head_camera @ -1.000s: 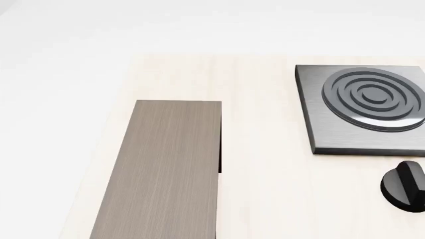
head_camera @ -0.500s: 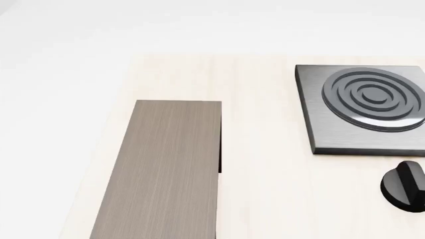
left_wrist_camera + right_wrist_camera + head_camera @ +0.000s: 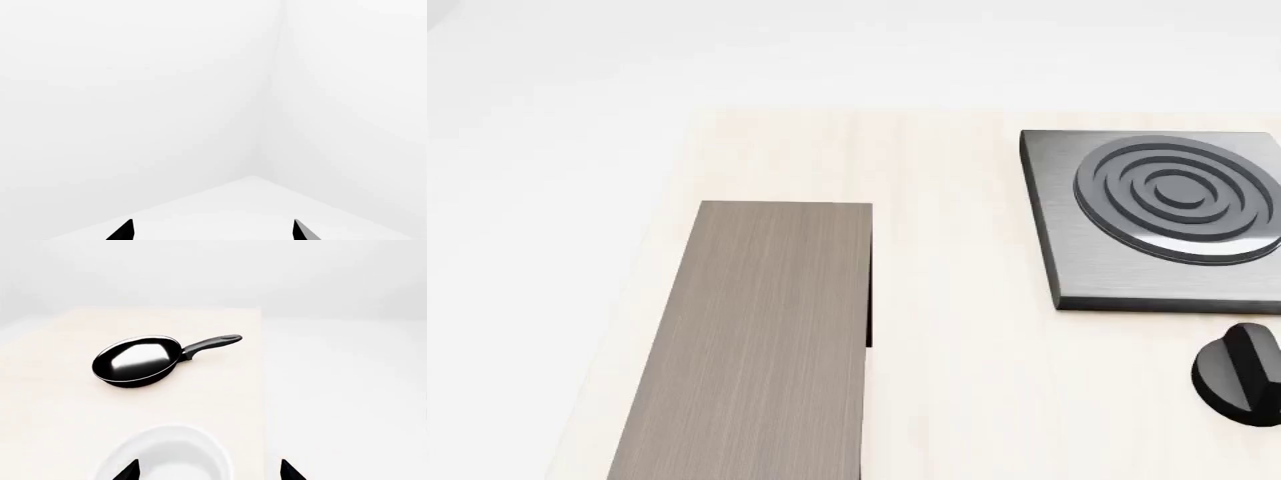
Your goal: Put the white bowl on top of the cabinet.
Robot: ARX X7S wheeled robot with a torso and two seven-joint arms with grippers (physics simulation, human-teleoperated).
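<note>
- Cabinet (image 3: 754, 340) lies lengthwise on the worktop (image 3: 961, 380), top bare; stove plate (image 3: 1158, 215) and a black knob (image 3: 1241, 372) well apart from it.
- White bowl (image 3: 167, 455) sits on the worktop near the black frying pan (image 3: 137, 361), beyond the right gripper (image 3: 209, 471) fingertips, which are spread wide, no contact visible.
- Left gripper (image 3: 212, 231) wide, holding nothing, facing blank white walls.

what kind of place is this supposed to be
Probably a simulated kitchen counter: a pale wooden table carries a stove plate with concentric rings, a black frying pan and a white bowl, all within bare white surroundings.
</note>
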